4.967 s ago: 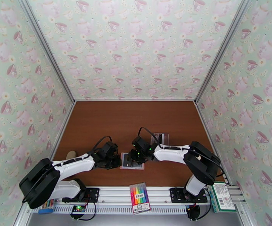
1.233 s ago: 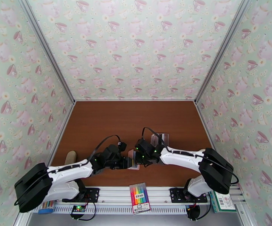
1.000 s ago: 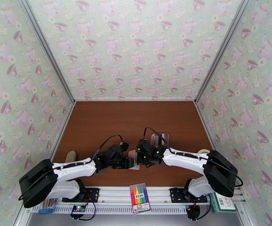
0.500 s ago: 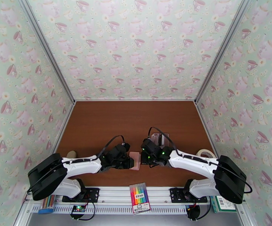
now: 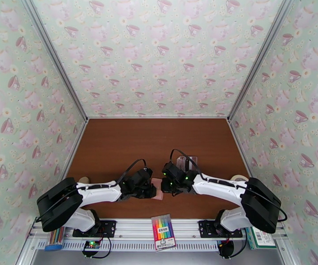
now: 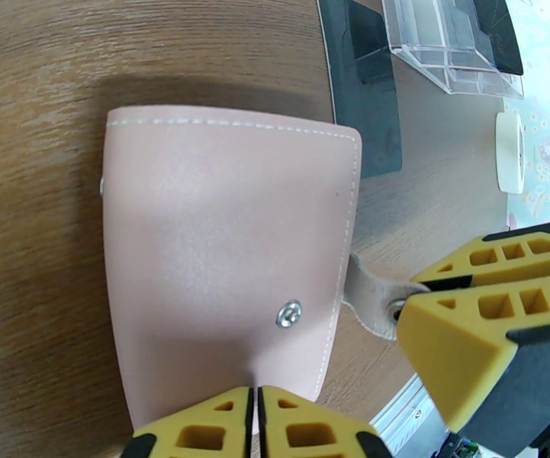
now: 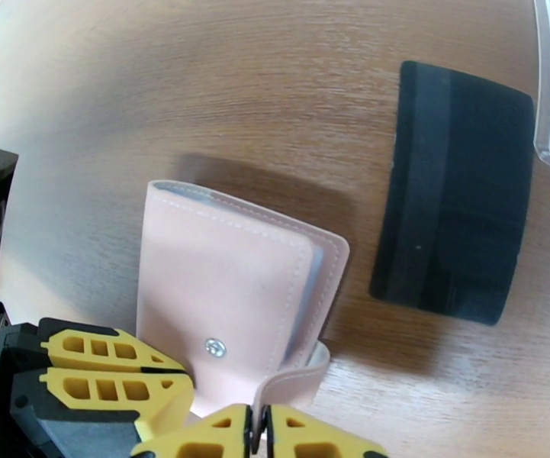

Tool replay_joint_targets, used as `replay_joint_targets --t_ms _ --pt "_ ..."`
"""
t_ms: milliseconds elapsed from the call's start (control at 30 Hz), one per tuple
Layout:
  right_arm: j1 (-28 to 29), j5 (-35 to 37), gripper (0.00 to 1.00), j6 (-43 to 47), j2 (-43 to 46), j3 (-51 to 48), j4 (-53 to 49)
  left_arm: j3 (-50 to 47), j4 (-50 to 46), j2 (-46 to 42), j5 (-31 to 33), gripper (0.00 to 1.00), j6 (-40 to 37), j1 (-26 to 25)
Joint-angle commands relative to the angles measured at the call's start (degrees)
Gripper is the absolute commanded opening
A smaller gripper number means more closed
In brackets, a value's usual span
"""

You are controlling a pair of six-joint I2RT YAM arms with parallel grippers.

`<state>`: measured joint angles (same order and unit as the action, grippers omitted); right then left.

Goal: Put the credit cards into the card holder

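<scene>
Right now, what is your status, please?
Left gripper fingers shut on edge of folded pink leather wallet. Right gripper fingers pinching its snap tab. Black flat card outside, on table beside it.

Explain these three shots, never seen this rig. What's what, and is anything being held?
Two white robot arms, left and right, are bolted at the near edge of a brown wooden table; each ends in a two-finger gripper with yellow fingers. The wide picture comes from a fixed camera above and behind them. The two close-ups come from cameras on the left and right wrists. Between the grippers is a closed pink folding wallet. Nearby are a flat black rectangular card, a clear plastic box and a white tape roll. The right gripper pinches the wallet's snap tab. The left gripper is shut, its tips at the wallet's near edge; I cannot tell whether it grips anything.
</scene>
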<state>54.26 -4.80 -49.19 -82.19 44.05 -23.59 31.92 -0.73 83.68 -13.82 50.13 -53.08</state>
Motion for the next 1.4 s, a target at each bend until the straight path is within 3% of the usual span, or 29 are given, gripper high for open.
replay_joint_targets --t_ms 0,267,467,733,1367 --pt "-0.2 0.0 0.14 0.8 -0.7 2.3 -0.9 1.0 -2.1 1.0 1.7 0.13 -0.1 -0.4" --pt "-0.2 -0.2 0.04 0.8 0.3 2.5 -0.8 1.1 -2.1 1.0 1.7 0.12 -0.2 -0.4" --pt "-0.2 -0.9 0.04 0.8 0.3 2.9 -1.0 1.1 -2.1 1.0 1.6 0.12 -0.2 -0.4" --pt "-0.2 -1.1 0.12 0.8 1.8 2.6 -1.1 1.3 -1.8 1.6 1.4 0.12 -0.3 -0.4" --pt "-0.2 -0.3 0.15 0.1 3.6 2.4 -1.9 1.0 -1.1 2.1 1.6 0.12 0.1 -0.9"
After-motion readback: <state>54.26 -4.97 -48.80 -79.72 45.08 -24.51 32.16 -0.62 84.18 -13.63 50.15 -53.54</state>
